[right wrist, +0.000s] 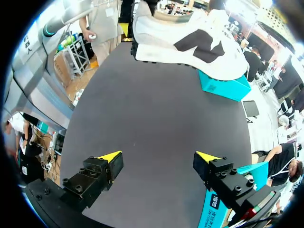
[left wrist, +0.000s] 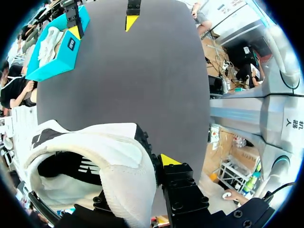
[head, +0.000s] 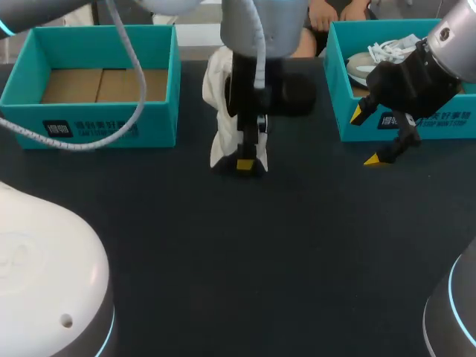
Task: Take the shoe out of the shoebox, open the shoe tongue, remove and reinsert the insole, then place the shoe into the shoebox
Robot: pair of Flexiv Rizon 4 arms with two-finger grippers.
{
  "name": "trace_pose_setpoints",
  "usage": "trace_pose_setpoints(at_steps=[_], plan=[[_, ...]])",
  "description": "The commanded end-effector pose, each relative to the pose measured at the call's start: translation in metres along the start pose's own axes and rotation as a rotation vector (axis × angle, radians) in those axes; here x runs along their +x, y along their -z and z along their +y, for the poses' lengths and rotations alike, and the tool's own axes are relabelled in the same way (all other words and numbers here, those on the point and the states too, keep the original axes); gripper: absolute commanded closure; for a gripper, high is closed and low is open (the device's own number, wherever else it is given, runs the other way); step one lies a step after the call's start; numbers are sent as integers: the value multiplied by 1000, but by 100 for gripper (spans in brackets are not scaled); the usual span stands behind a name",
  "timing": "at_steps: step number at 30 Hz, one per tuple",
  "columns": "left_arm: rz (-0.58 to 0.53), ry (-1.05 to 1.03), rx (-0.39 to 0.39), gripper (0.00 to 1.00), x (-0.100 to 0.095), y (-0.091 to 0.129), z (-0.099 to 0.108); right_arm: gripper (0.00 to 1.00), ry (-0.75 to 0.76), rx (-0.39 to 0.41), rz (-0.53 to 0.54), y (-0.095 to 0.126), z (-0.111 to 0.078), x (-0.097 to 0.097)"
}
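Closure of the left end effector (head: 245, 160) on the white shoe (head: 220, 119) is seen in the left wrist view. One yellow tip is pressed against the outer side of the shoe beside its opening, and the other finger is hidden by the upper. The shoe is held roughly level over the middle rear of the dark desk (head: 238, 253), between the two boxes. Its sole is clear of the desk.

The right end effector (head: 368, 136) is held wide open with nothing between its tips. It hangs just in front of the right shoebox (head: 405, 123), with one tip seen against the box's front wall and the other over bare desk. A stretch of desk separates it from the held shoe. A cable (head: 97, 141) is looped from the left arm across the left shoebox (head: 97, 123).

The shoe is white with a black lining at its opening, a black emblem on its side and a dark-edged sole.

Both shoeboxes are teal and open-topped. In the left one a brown cardboard floor is shown. In the right one a second white shoe (head: 387, 53) with loose white laces is lying.
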State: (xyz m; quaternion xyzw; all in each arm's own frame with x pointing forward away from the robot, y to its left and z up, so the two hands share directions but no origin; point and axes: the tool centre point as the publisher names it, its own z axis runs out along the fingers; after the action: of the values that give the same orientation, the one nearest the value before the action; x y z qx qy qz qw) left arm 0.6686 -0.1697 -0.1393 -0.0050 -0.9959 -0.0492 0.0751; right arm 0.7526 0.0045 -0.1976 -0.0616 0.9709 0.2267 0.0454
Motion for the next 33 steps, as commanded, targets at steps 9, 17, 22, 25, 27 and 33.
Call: trace_pose_setpoints(at_steps=[9, 17, 22, 25, 27, 33], plan=[[-2, 0, 0, 100, 0, 8, 1, 0, -1, 3, 1, -1, 0, -1], [-38, -30, 70, 100, -35, 22, 49, 0, -1, 3, 1, -1, 0, -1], [-33, -72, 71, 100, -57, 24, 77, 0, -1, 3, 1, -1, 0, -1], [-20, -114, 87, 100, -70, 24, 98, 0, -1, 3, 1, -1, 0, -1], [-9, -153, 103, 100, -79, 24, 113, 0, -1, 3, 1, -1, 0, -1], [2, -245, 63, 100, -110, 20, 160, 0, -1, 3, 1, -1, 0, -1]])
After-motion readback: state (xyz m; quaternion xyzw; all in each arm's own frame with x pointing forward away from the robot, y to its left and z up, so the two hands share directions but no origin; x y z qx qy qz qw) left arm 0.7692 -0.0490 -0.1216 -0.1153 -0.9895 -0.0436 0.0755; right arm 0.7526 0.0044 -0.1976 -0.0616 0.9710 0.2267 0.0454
